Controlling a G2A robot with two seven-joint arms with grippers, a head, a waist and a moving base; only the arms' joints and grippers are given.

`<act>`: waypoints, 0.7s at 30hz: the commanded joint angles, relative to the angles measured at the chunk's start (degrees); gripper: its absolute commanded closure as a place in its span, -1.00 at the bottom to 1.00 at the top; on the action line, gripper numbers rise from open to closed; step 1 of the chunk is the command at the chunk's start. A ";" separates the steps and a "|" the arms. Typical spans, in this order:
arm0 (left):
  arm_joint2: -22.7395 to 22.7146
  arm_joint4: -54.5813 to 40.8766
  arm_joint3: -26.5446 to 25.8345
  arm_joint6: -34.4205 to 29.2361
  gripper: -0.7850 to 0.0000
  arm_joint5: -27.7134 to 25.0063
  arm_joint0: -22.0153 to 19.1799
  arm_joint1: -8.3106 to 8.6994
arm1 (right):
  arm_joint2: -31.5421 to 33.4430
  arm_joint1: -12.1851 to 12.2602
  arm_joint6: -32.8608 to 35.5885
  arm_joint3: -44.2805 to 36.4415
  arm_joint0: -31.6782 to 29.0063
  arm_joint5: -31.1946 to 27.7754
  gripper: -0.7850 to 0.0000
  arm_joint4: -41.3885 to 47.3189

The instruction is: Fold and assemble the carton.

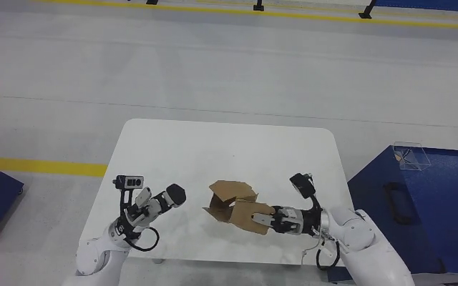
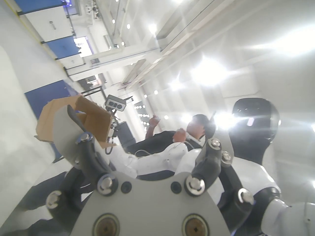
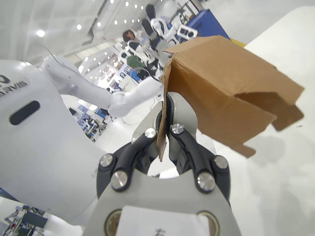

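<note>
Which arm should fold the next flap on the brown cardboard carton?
Left, probably. The right hand is clamped on a flap of the brown cardboard carton; the left hand is open and apart from it.

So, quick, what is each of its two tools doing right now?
Left tool: open, holding nothing.
Right tool: closed on a flap of the carton.

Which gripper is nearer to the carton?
Right. The right gripper is shut on a flap of the carton, so it touches it. The left gripper is open and apart from the carton, on its other side.
</note>
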 commanded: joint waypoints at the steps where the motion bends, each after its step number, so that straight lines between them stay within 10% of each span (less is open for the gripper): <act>1: -0.58 1.90 -1.29 -0.37 -1.00 3.13 -0.19 0.29 | -0.46 0.09 0.14 -0.05 0.06 0.18 1.00 -2.90; 21: 11.63 19.09 -1.48 -0.96 -1.00 15.58 -8.44 0.20 | -5.06 2.61 -0.95 -6.91 -1.16 -0.92 1.00 -17.62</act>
